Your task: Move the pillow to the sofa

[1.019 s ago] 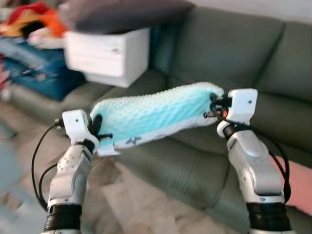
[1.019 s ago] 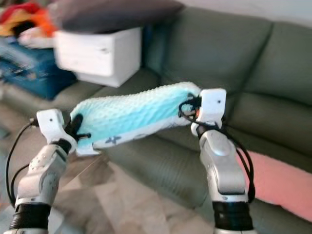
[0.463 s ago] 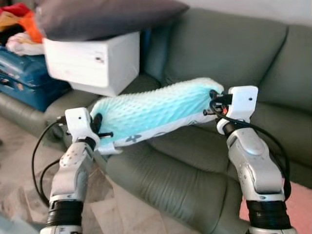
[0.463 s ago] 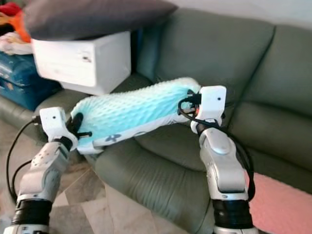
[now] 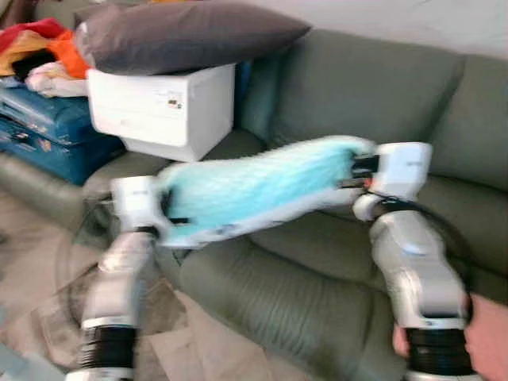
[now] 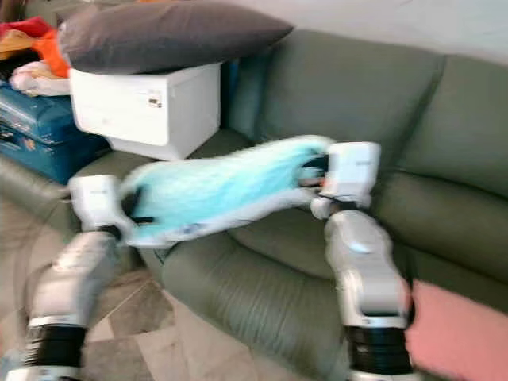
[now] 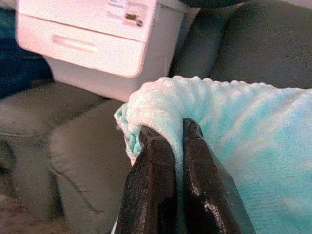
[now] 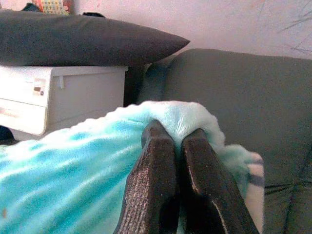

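Two hands carry the load: left hand [image 7: 165,134] and right hand [image 8: 178,139] each pinch one end of the turquoise pillow [image 5: 254,186], held above the sofa [image 5: 381,103] seat's front edge. Risk: thin fabric pinches may slip. White box [image 5: 163,107] supports a grey cushion [image 5: 182,36]; contents not visible.

Home living rm, green sofa [image 5: 349,87], grey cushion [image 5: 182,36], clothes pile [image 5: 40,44]
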Robot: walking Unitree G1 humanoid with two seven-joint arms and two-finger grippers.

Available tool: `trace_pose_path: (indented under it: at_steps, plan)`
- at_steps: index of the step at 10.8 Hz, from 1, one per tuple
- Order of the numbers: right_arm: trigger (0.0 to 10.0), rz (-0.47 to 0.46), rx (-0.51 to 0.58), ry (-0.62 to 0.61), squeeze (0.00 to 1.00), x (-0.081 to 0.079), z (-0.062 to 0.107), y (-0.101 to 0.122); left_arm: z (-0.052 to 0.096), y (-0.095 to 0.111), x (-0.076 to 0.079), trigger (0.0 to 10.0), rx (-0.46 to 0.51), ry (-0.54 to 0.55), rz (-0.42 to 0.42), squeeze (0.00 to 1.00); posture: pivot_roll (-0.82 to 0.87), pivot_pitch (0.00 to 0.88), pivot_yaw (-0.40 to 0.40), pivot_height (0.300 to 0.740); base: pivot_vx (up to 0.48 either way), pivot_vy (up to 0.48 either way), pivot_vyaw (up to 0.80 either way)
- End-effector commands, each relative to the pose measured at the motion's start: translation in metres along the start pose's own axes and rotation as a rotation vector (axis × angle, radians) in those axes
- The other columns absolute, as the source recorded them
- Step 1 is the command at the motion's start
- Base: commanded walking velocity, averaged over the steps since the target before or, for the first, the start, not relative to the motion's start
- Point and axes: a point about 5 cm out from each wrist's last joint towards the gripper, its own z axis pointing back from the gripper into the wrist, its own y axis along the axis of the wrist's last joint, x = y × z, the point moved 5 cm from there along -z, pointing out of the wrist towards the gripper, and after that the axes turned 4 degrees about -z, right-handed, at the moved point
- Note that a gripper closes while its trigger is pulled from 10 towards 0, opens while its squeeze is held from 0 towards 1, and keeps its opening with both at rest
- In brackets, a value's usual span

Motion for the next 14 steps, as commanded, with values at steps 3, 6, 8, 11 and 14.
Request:
trace_pose_path:
  at_steps: [3, 6, 8, 11, 14]
  plan:
    - [10.0, 0.010, 0.033, -0.024, 0.00, 0.0083, 0.0001, 0.0107, -0.0007, -0.0001, 0.0123, 10.0, -0.002, -0.031, -0.003, 0.00, -0.16, 0.000, -0.002, 0.740, 0.000, 0.480, 0.00]
    - [10.0, 0.018, 0.034, -0.034, 0.00, 0.0109, -0.0008, 0.0116, -0.0014, 0.0025, 0.0172, 10.0, 0.014, -0.043, -0.026, 0.00, -0.16, 0.000, -0.002, 0.740, 0.000, 0.160, -0.20]
    - [10.0, 0.017, 0.032, -0.034, 0.00, 0.0111, -0.0013, 0.0114, -0.0022, 0.0053, 0.0173, 10.0, 0.034, -0.051, -0.035, 0.00, -0.16, 0.000, -0.003, 0.740, 0.000, 0.000, -0.80]
    - [10.0, 0.018, 0.030, -0.036, 0.00, 0.0111, -0.0008, 0.0107, -0.0020, 0.0071, 0.0185, 10.0, 0.050, -0.066, -0.012, 0.00, -0.16, 0.000, -0.002, 0.740, 0.000, 0.000, -0.80]
    - [10.0, 0.021, 0.031, -0.032, 0.00, 0.0110, -0.0011, 0.0113, -0.0017, 0.0072, 0.0201, 10.0, 0.050, -0.077, -0.007, 0.00, -0.16, 0.000, -0.005, 0.740, 0.000, 0.000, -0.80]
